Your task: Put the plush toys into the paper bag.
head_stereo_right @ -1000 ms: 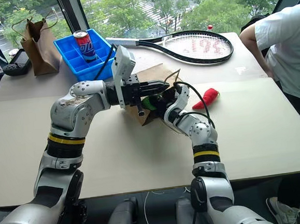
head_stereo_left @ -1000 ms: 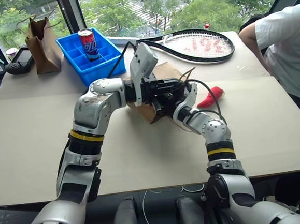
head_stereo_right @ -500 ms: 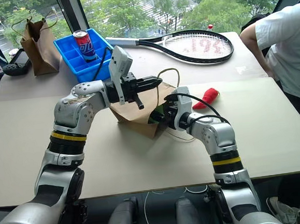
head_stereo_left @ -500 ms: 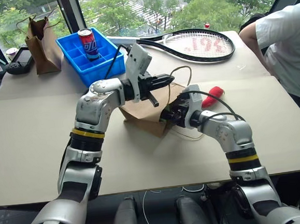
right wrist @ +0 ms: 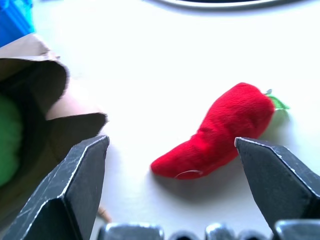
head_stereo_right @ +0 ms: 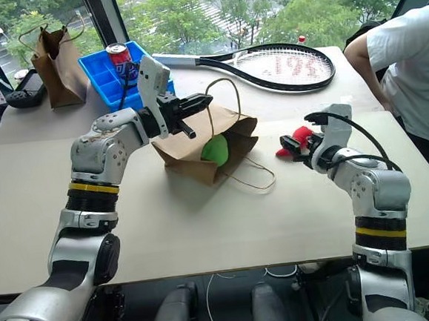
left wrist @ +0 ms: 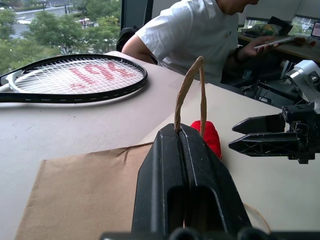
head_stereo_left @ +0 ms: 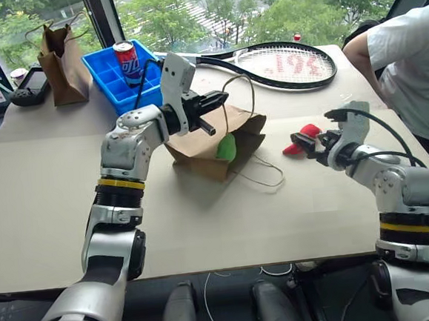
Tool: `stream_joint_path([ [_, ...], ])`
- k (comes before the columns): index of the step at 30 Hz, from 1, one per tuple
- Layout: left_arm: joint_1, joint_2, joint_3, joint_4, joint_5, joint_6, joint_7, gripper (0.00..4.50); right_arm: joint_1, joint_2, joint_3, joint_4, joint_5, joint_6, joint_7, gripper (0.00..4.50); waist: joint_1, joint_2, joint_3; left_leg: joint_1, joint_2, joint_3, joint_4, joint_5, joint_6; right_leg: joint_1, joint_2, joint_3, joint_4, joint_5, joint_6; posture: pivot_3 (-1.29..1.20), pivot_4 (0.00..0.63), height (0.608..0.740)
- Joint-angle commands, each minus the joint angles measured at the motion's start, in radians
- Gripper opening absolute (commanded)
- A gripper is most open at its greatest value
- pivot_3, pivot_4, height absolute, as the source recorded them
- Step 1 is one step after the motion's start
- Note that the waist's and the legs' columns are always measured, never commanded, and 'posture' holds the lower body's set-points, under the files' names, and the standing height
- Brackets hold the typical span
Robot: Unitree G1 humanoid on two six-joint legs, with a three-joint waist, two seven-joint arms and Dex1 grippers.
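- My right gripper (head_stereo_right: pixel 294 146) has its fingers spread wide and holds nothing. It hovers low over the table (head_stereo_left: pixel 205 228) toward the right edge.
- The red chili toy (right wrist: pixel 220 131) lies flat on the table directly ahead of that gripper, just beyond the fingertips and partly framed between them in the right wrist view. No contact shows.
- The toy's long axis runs across the line of my approach, green stem end pointing away from the paper bag (head_stereo_right: pixel 191 144). The left finger therefore sits beyond the narrow tip and the right one in line with the thick body, not across the narrow waist. I judge that a roll of the wrist, or a grasp nearer one end, is needed before closing.
- My left gripper (head_stereo_left: pixel 213 101) is clamped together on one twine handle (left wrist: pixel 189 90) of the paper bag and holds the mouth lifted open toward the right edge of the table.
- The green toy (head_stereo_left: pixel 226 146) sits inside the bag mouth.
- The bag lies on its side near the table's middle, its mouth facing the red chili toy. The right arm is clearly the nearer one to that toy.
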Motion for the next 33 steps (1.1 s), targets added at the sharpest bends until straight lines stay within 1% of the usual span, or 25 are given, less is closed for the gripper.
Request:
stream_joint_path([
  [1,-0.04,-0.008,0.028,-0.054,-0.035,0.02,0.017,0.0,-0.103,0.034,-0.02,0.271,-0.072,-0.217,-0.03,4.46,-0.005,0.0,0.0,0.0,0.0,0.0,0.0,0.0,0.0,0.0,0.0,0.0,0.0,0.0,0.0,0.0,0.15,0.739],
  [4,-0.037,-0.007,0.027,-0.07,-0.041,0.033,0.022,0.0,-0.186,0.071,-0.048,0.498,-0.082,-0.359,-0.027,4.46,-0.012,0.0,0.0,0.0,0.0,0.0,-0.001,0.0,0.0,0.0,0.0,0.0,0.0,0.0,0.0,0.0,0.15,0.739],
  [6,-0.034,-0.006,0.026,-0.078,-0.042,0.038,0.024,0.0,-0.226,0.086,-0.065,0.593,-0.074,-0.418,-0.012,4.46,-0.016,0.0,0.0,0.0,0.0,0.0,-0.001,0.0,0.0,0.0,0.0,0.0,0.0,0.0,0.0,0.0,0.15,0.739],
  [8,-0.032,-0.001,0.026,-0.084,-0.041,0.042,0.025,0.0,-0.244,0.092,-0.066,0.652,-0.077,-0.454,0.002,3.96,-0.017,0.0,0.0,0.001,0.0,0.0,-0.001,0.0,0.0,0.001,0.0,0.0,0.0,0.0,0.0,0.0,0.15,0.739],
  [9,-0.033,0.001,0.027,-0.084,-0.04,0.043,0.026,0.0,-0.247,0.093,-0.06,0.668,-0.082,-0.462,0.015,3.78,-0.017,0.0,0.0,0.001,0.0,0.0,-0.002,0.0,-0.001,0.001,0.0,0.0,0.0,0.0,0.0,0.0,0.15,0.739],
  [11,-0.035,0.004,0.031,-0.085,-0.041,0.045,0.027,0.0,-0.228,0.095,-0.038,0.635,-0.088,-0.452,0.054,3.05,-0.017,0.0,0.0,0.001,0.0,0.0,-0.002,0.0,-0.001,0.001,0.0,0.0,0.0,0.0,0.0,0.0,0.15,0.739],
  [12,-0.037,0.005,0.032,-0.084,-0.041,0.046,0.028,0.0,-0.209,0.093,-0.021,0.596,-0.091,-0.438,0.078,2.79,-0.017,0.0,0.0,0.001,0.0,0.0,-0.001,0.0,-0.001,0.001,0.0,0.0,0.0,0.0,0.0,0.0,0.15,0.739],
  [13,-0.039,0.005,0.033,-0.084,-0.042,0.046,0.028,0.0,-0.188,0.087,-0.002,0.549,-0.098,-0.425,0.097,2.4,-0.018,0.0,0.0,0.001,0.0,0.0,-0.002,0.0,-0.001,0.001,0.0,0.0,0.0,0.0,0.0,0.0,0.15,0.739],
  [15,-0.041,0.003,0.034,-0.083,-0.044,0.047,0.028,0.0,-0.135,0.06,0.044,0.412,-0.111,-0.402,0.148,1.73,-0.017,0.001,0.0,0.001,0.0,0.0,-0.002,0.0,-0.001,0.001,0.0,0.0,0.0,0.0,0.0,0.0,0.15,0.739],
  [16,-0.042,0.002,0.034,-0.083,-0.045,0.048,0.028,0.0,-0.109,0.045,0.065,0.336,-0.112,-0.382,0.176,1.32,-0.017,0.001,0.0,0.001,0.0,0.0,-0.002,0.0,-0.001,0.001,0.0,0.0,0.0,0.0,0.001,0.0,0.15,0.739],
  [18,-0.045,-0.001,0.032,-0.082,-0.048,0.05,0.023,0.0,-0.053,-0.009,0.129,0.163,-0.104,-0.291,0.251,0.71,-0.015,0.001,0.001,0.001,0.0,0.0,-0.002,0.0,-0.001,0.001,0.0,0.0,0.0,0.0,0.001,0.0,0.15,0.739],
  [20,-0.044,-0.002,0.026,-0.08,-0.049,0.051,0.013,0.0,-0.01,-0.059,0.182,-0.026,-0.051,-0.155,0.327,0.03,-0.013,0.002,0.001,0.001,0.0,0.0,-0.002,0.0,-0.001,0.001,0.0,0.0,0.0,0.0,0.001,0.0,0.15,0.739],
  [24,-0.044,-0.005,0.017,-0.077,-0.047,0.048,0.002,0.0,0.008,-0.098,0.246,-0.227,0.011,0.015,0.39,0.03,-0.019,0.002,0.001,0.001,0.0,0.0,-0.002,0.0,-0.001,0.001,0.0,0.0,0.001,-0.001,0.001,0.0,0.15,0.739],
  [26,-0.041,-0.011,0.01,-0.087,-0.053,0.055,-0.009,0.0,-0.016,-0.092,0.304,-0.261,0.003,0.051,0.407,0.03,-0.018,0.002,0.001,0.002,0.0,-0.001,-0.002,0.0,-0.001,0.001,0.001,0.0,0.001,-0.001,0.001,0.0,0.15,0.739],
  [28,-0.039,-0.012,0.005,-0.094,-0.059,0.059,-0.014,0.0,-0.039,-0.072,0.321,-0.253,-0.007,0.058,0.402,0.03,-0.017,0.002,0.001,0.002,0.0,-0.001,-0.002,0.0,-0.001,0.001,0.001,0.0,0.001,-0.001,0.001,0.0,0.15,0.739],
  [30,-0.028,-0.01,-0.007,-0.124,-0.073,0.081,-0.028,0.0,-0.089,-0.05,0.378,-0.176,-0.062,0.01,0.411,0.03,-0.016,0.002,0.002,0.002,0.0,0.0,-0.001,0.001,-0.002,0.001,0.0,0.0,0.001,-0.001,0.001,0.0,0.15,0.739],
  [33,-0.008,0.001,-0.022,-0.185,-0.1,0.13,-0.052,0.0,-0.181,0.014,0.401,0.005,-0.114,-0.09,0.41,0.03,-0.016,0.002,0.002,0.001,0.0,0.0,-0.001,0.001,-0.002,0.0,0.0,0.0,0.0,-0.001,0.0,0.0,0.15,0.739],
])
